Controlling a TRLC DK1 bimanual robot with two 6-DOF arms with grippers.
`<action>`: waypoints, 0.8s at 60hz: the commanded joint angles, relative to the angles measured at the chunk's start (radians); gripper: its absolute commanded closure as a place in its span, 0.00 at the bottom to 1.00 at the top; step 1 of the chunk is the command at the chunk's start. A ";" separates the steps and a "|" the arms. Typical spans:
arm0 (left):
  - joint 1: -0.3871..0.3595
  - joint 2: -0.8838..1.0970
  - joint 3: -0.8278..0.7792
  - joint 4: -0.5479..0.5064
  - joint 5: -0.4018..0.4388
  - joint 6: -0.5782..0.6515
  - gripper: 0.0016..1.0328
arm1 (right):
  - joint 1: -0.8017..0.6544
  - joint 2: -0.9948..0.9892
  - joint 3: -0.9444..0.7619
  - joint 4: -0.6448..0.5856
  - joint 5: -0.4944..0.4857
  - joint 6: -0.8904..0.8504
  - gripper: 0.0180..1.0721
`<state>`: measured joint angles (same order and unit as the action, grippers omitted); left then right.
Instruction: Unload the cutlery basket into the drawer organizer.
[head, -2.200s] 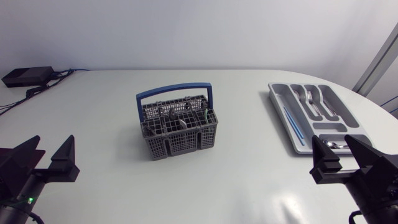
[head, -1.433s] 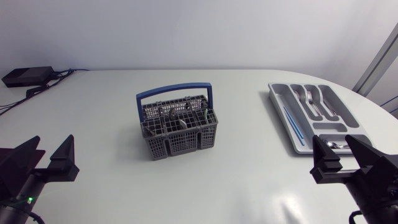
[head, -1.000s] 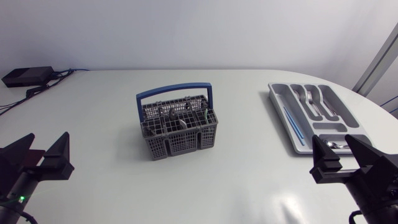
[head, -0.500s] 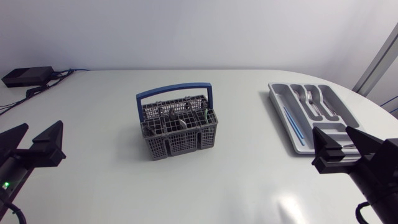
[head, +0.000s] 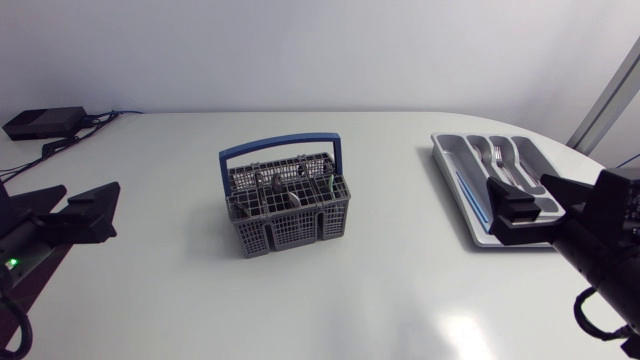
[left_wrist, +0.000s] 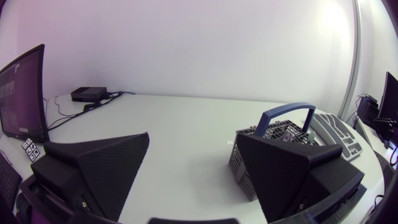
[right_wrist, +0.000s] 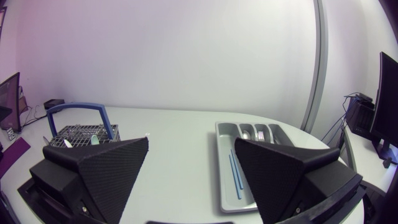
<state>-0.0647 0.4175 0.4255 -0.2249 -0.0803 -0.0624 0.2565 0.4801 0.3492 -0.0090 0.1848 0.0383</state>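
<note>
Flanking basket (head: 290, 232) — L/R jaws wide open, empty; organizer (head: 447, 148) w/ forks (head: 500, 160) right; black box (head: 42, 122) far-left.

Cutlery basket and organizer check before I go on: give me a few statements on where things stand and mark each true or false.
1. The blue handle of the cutlery basket stands upright. True.
2. The drawer organizer is empty. False: forks lie in it, and a blue stick in its long compartment.
3. The left gripper is shut on a spoon. False: its fingers are open with nothing between them.
4. The right gripper is open and holds nothing. True.
5. Cutlery stands in the basket. True.
</note>
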 joint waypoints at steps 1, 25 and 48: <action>-0.032 0.040 0.059 -0.013 -0.010 -0.031 0.04 | 0.017 0.058 0.063 -0.031 0.013 0.023 0.05; -0.274 0.239 0.225 -0.083 -0.187 -0.070 0.04 | 0.076 0.270 0.269 -0.171 0.013 0.080 0.05; -0.342 0.425 0.389 -0.225 -0.245 -0.148 0.04 | 0.066 0.480 0.527 -0.421 -0.065 0.169 0.05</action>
<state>-0.3862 0.8234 0.7696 -0.4305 -0.3172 -0.1844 0.3180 0.9398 0.8272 -0.4015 0.1337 0.1638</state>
